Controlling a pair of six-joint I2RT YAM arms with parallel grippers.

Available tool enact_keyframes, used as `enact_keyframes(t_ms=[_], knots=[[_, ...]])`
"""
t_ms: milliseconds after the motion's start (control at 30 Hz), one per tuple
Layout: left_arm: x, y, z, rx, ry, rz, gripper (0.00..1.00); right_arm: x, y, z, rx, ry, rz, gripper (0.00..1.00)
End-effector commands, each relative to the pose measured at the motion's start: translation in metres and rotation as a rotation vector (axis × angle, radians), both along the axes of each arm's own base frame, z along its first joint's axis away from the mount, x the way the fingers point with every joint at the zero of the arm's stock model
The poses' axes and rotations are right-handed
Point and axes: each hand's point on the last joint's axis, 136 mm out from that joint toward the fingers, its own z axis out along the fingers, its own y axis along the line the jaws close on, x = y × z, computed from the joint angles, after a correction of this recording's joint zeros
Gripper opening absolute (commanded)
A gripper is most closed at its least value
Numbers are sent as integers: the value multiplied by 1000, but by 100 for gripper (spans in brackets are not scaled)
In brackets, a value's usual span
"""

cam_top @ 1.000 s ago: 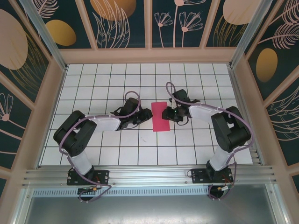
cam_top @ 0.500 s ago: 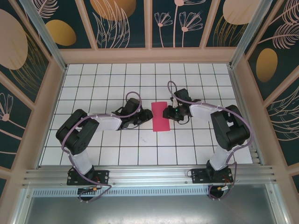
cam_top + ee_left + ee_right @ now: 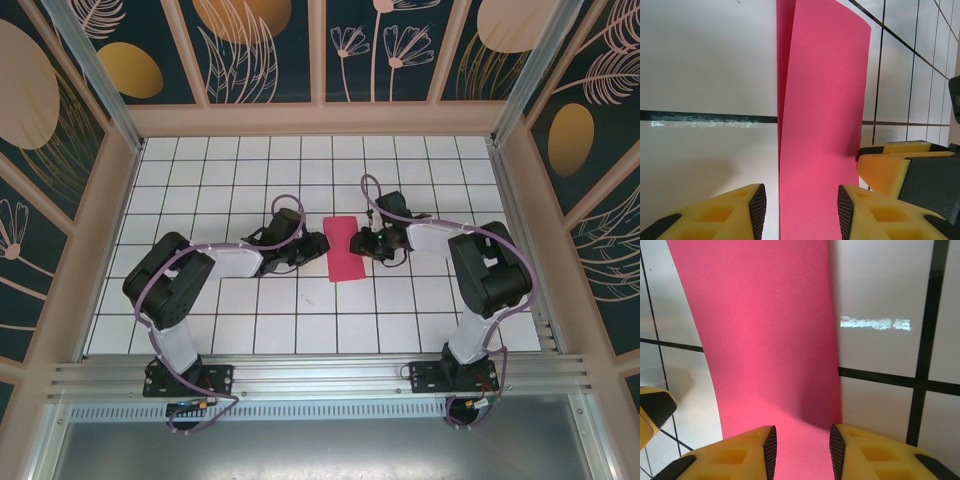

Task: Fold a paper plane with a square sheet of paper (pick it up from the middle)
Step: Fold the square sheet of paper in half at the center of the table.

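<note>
You have one pink sheet [image 3: 343, 249], folded into a narrow strip with two layers, lying mid-tabletop [image 3: 300, 320] between two end effectors. The left end effector [image 3: 316, 246] is at its left edge and the right end effector [image 3: 354, 243] at its right. Each stands partly open, with the sheet visible in the gap and nothing clamped.

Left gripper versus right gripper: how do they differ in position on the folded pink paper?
The left gripper sits at the folded magenta-pink paper sheet at its left long edge; the right gripper at its right edge. A strip of white tile shows between the left gripper's fingers; the right gripper's gap is all pink. Both have yellow fingers with black pads, jaws apart.
</note>
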Motion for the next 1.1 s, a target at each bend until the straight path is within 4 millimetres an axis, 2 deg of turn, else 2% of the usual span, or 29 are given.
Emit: enact_keyframes(t_ms=[0, 167, 333, 467, 667, 1067], knots=[[3, -5, -3, -4, 11, -21, 45, -1, 0, 1, 61, 13, -14, 38], [5, -7, -3, -15, 15, -24, 45, -1, 3, 9, 117, 11, -12, 38], [7, -7, -3, -7, 10, -17, 45, 13, 9, 31, 135, -37, 7, 38], [8, -3, -1, 1, -1, 0, 45, 22, 10, 34, 119, -53, 11, 38], [9, -2, -2, 11, -2, 3, 45, 32, 5, 26, 78, -51, -5, 38], [10, -4, -1, 6, -2, -3, 45, 21, -5, -5, 38, 10, -14, 37]])
